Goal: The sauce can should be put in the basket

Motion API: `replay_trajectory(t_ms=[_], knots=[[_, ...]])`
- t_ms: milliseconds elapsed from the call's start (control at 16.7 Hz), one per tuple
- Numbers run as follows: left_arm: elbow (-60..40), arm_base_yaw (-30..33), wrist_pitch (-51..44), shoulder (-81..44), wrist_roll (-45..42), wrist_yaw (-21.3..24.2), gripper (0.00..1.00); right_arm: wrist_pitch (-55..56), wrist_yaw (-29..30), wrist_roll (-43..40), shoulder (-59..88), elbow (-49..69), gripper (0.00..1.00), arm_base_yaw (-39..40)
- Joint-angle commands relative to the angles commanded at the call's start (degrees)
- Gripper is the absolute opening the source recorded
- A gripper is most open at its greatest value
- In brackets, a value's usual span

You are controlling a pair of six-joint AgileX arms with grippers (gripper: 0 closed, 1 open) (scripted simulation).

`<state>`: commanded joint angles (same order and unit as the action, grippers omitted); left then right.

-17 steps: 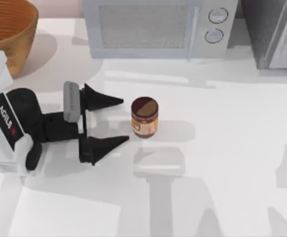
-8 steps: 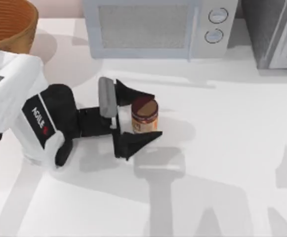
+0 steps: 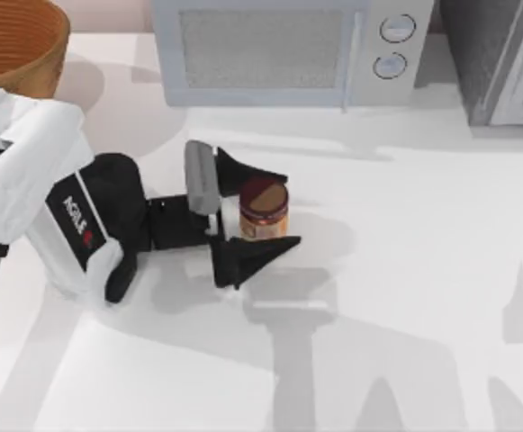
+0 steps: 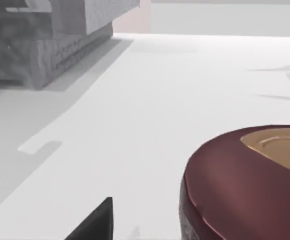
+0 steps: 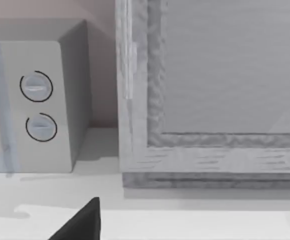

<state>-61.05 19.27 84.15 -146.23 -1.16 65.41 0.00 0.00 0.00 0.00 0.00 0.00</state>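
1. Dark reddish-brown on top, the sauce can (image 3: 264,209) stands upright on the white table (image 3: 405,297), near the centre and in front of the microwave (image 3: 288,49).
2. My left gripper (image 3: 266,209) reaches in from the left, with one black finger (image 3: 252,171) on the far side of the can and the other on the near side. Both fingers lie right against the can's sides, but whether they actually press on it cannot be told from above.
3. The gripper's grey block (image 3: 200,177) is to the left of the can and does not hide it.
4. Only part of the basket (image 3: 18,40) is in frame at the table's far left corner, cut off by the picture's edges, and its near side is covered by the white left arm (image 3: 36,180).
5. In the left wrist view the can's lid (image 4: 244,185) is cut off at the edge, and a black fingertip (image 4: 95,222) pokes into frame.
6. In the right wrist view the microwave's two dials (image 5: 37,107) sit beside a grey cabinet (image 5: 209,90). One black fingertip of the right gripper (image 5: 82,222) shows, so its opening cannot be told.
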Motion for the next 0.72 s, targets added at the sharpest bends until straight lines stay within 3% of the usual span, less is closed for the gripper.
replay_trajectory(t_ms=[600,720], knots=[[0.00,0.00,0.00,0.00,0.00,0.00,0.02,0.00,0.00,0.00,0.00,0.00,1.00,0.00],[0.00,0.00,0.00,0.00,0.00,0.00,0.00,0.00,0.00,0.00,0.00,0.00,1.00,0.00]])
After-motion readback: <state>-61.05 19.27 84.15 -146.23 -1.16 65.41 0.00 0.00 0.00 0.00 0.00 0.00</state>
